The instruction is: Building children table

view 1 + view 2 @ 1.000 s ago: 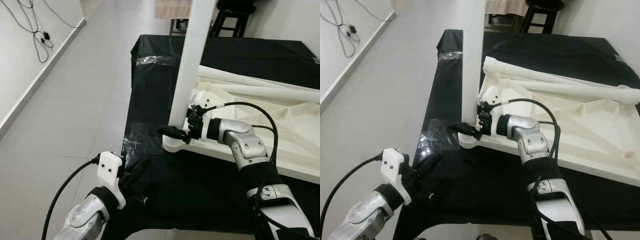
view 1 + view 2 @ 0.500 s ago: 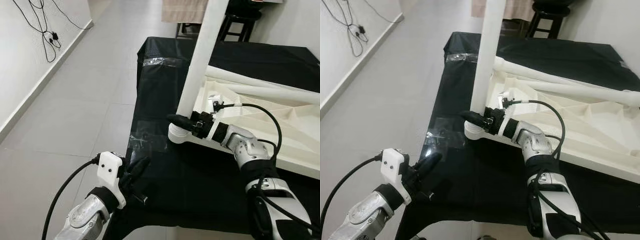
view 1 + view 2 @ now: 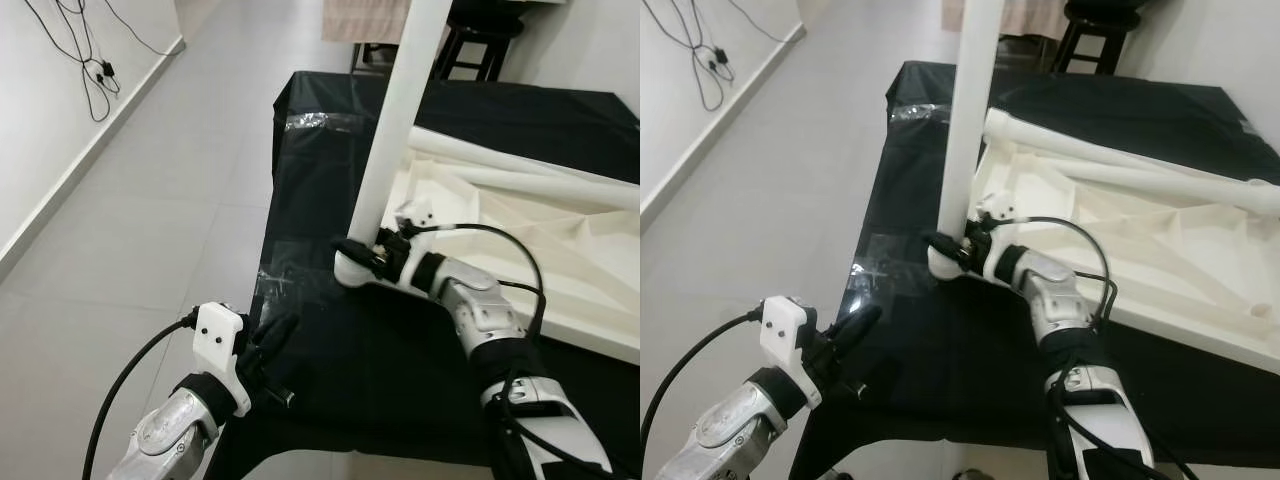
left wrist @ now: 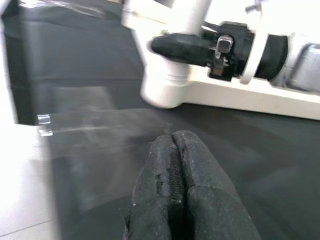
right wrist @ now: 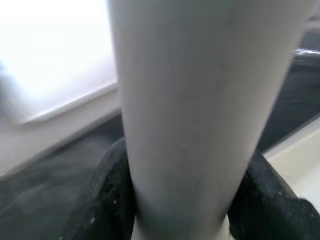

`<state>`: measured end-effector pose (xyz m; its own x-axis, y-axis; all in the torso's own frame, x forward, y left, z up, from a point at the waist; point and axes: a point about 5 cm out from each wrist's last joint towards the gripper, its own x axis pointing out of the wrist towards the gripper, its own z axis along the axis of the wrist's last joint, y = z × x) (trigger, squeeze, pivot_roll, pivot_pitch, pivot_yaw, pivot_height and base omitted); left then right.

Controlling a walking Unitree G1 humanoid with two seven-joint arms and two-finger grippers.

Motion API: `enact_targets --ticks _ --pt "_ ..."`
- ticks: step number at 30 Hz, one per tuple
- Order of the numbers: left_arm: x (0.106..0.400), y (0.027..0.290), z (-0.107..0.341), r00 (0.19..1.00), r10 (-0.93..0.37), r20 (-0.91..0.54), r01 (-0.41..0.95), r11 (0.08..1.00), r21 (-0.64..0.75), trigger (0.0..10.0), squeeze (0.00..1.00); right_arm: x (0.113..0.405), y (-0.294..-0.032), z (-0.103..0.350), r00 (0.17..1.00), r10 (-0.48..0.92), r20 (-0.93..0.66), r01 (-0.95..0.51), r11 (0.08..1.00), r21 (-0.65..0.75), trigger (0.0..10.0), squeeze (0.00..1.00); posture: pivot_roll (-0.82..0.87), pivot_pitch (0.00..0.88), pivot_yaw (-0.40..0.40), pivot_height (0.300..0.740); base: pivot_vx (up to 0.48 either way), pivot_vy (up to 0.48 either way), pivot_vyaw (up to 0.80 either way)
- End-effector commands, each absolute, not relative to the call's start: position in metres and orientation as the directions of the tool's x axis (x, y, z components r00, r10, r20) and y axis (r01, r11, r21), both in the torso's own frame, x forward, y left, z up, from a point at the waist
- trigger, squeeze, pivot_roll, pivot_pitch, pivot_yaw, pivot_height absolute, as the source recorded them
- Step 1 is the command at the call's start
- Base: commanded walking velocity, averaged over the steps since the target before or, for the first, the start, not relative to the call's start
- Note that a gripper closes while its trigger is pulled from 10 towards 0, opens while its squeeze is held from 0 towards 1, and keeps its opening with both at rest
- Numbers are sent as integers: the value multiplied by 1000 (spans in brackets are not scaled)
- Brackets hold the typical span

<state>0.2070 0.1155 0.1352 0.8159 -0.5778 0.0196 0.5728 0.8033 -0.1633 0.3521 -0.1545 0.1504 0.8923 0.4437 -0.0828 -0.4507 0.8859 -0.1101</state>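
Note:
A white children's tabletop (image 3: 560, 250) lies upside down on a black-covered table (image 3: 330, 180). One white table leg (image 3: 395, 130) stands upright in its near-left corner socket (image 3: 352, 272). My right gripper (image 3: 358, 250) is shut around the base of this leg; in the right wrist view the black fingers (image 5: 107, 200) hug both sides of the leg (image 5: 195, 100). My left gripper (image 3: 275, 335) hovers shut over the table's near-left corner, a short way in front of the socket, its fingertips (image 4: 175, 150) pressed together. Two loose legs (image 3: 1120, 165) lie across the tabletop.
Clear tape (image 3: 310, 122) holds the black cloth at the far left edge. A dark stool (image 3: 480, 40) stands behind the table. Cables (image 3: 90, 70) hang at the left wall. Grey tiled floor (image 3: 150, 220) runs along the table's left side.
The view shifted after the first frames. My right forearm has swung nearer and its wrist has drawn closer to the leg's base, still on the leg. The left gripper has stayed put.

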Motion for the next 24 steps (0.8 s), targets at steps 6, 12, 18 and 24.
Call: enact_targets --ticks 6,12,18,24 --pt "205 124 135 815 -580 5 574 804 -154 10000 0 289 -149 134 960 258 -110 -280 901 -330 0 0 15 175 -41 740 0 0 0" --pt "206 126 134 814 -581 -1 573 804 -158 10000 0 294 -139 124 926 321 -197 -370 877 -306 4667 0 17 168 -29 740 0 0 0" --pt "207 126 134 817 -577 -1 570 807 -154 10000 0 294 -136 120 910 326 -257 -376 910 -177 10000 0 22 164 -26 740 0 0 0" --pt "207 125 134 812 -584 -2 576 802 -160 10000 0 294 -118 161 683 724 -90 -729 683 -38 10000 1000 26 158 -24 740 0 0 0"
